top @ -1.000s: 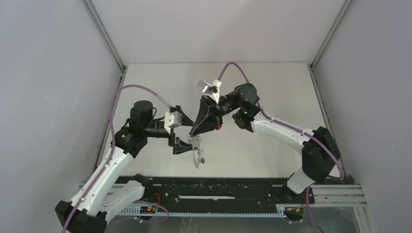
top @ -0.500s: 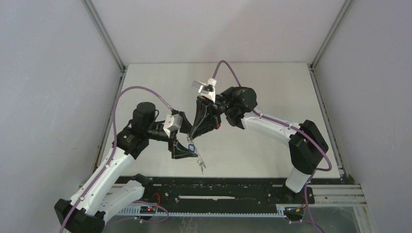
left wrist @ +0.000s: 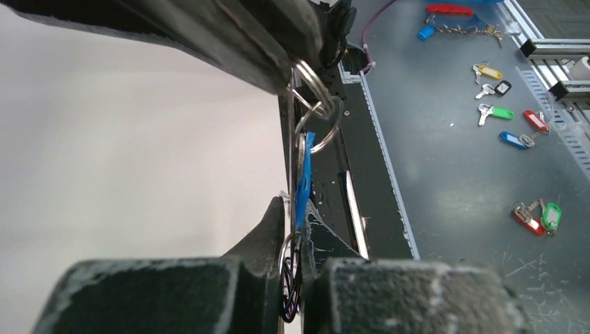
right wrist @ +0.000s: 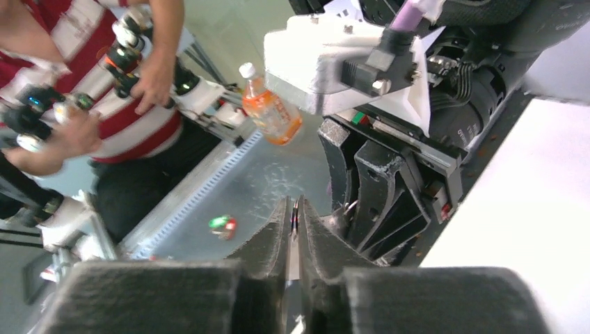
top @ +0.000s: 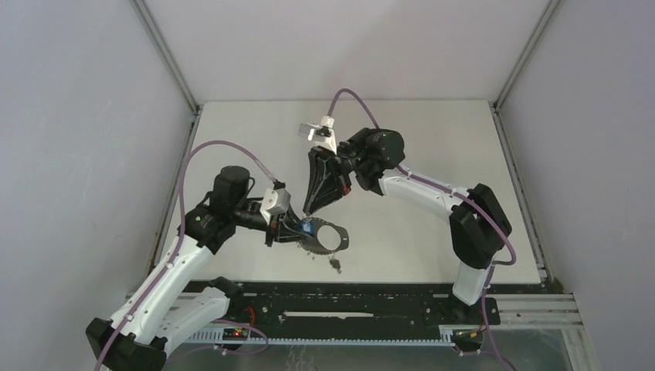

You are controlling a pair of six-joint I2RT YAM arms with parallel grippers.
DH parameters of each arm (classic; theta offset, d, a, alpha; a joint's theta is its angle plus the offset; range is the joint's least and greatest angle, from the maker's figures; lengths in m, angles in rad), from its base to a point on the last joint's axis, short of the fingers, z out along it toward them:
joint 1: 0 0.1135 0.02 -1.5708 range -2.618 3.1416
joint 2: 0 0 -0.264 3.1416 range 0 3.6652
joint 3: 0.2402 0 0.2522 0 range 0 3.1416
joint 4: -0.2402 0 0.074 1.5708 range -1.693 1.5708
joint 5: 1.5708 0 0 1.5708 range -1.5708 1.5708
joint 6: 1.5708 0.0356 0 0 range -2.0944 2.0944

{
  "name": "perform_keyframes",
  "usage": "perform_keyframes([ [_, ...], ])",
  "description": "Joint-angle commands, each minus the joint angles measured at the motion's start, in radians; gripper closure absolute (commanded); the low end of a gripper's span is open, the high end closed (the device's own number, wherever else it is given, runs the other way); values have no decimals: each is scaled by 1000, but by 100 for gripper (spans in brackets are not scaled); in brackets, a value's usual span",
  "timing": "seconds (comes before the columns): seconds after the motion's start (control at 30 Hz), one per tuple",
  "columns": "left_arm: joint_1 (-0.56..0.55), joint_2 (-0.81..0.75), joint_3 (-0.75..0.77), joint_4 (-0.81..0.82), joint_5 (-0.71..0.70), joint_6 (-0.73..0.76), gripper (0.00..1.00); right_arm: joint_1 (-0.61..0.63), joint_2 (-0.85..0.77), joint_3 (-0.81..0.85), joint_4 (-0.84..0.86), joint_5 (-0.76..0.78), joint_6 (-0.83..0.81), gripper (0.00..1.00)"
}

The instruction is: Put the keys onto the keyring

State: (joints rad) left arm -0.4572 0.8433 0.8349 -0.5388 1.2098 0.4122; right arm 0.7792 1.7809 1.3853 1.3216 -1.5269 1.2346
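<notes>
One blue key (left wrist: 303, 167) in left hand (left wrist: 295, 212)

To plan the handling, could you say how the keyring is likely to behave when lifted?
The keyring is a thin, flat plate, so probably light and slightly springy. A key dangles below it, so it will likely swing when moved. Held at one edge, it may pivot.

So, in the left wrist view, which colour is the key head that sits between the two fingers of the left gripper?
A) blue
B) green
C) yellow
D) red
A: the left gripper is closed on the blue key, whose head stands up from between its fingers, just below the small rings of the keyring that the right gripper pinches.
</notes>
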Motion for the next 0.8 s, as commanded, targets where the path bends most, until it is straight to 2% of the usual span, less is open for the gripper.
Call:
perform_keyframes([
  [0.0,0,-15,50,-57,-6,65,100,-41,47,113,55,-22,130,42],
  [0.03,0,-17,53,-66,-10,74,100,-55,71,144,71,-27,178,6],
  [0.07,0,-19,58,-87,-16,95,100,-74,102,184,106,-32,234,1],
  [0.13,0,-24,73,-135,-31,136,100,-107,167,291,160,-41,353,0],
  [0.27,0,-32,104,-246,-80,253,100,-170,292,548,128,-72,472,0],
  [0.33,0,-33,116,-240,-123,246,100,-220,336,652,-29,-79,384,0],
  [0.43,6,-21,136,-141,-230,134,100,-319,419,827,-186,10,350,0],
  [0.5,33,9,155,-52,-268,27,100,-383,464,968,-403,99,235,0],
  [0.53,48,37,171,0,-287,-53,100,-402,463,1021,-576,146,96,0],
  [0.57,72,73,187,52,-296,-131,100,-416,448,1073,-866,205,-125,0],
  [0.6,97,115,209,86,-284,-188,100,-422,419,1137,-1203,352,-413,0],
  [0.63,120,161,233,92,-267,-221,100,-419,390,1207,-1568,567,-677,0],
  [0.67,140,200,250,90,-246,-238,100,-415,353,1209,-1695,718,-807,0],
  [0.7,155,231,263,87,-222,-244,100,-422,314,1171,-1715,793,-855,0],
  [0.73,166,246,271,84,-202,-245,100,-436,270,1087,-1664,776,-858,0],
  [0.77,173,253,277,74,-190,-242,100,-452,212,969,-1517,717,-815,0],
])
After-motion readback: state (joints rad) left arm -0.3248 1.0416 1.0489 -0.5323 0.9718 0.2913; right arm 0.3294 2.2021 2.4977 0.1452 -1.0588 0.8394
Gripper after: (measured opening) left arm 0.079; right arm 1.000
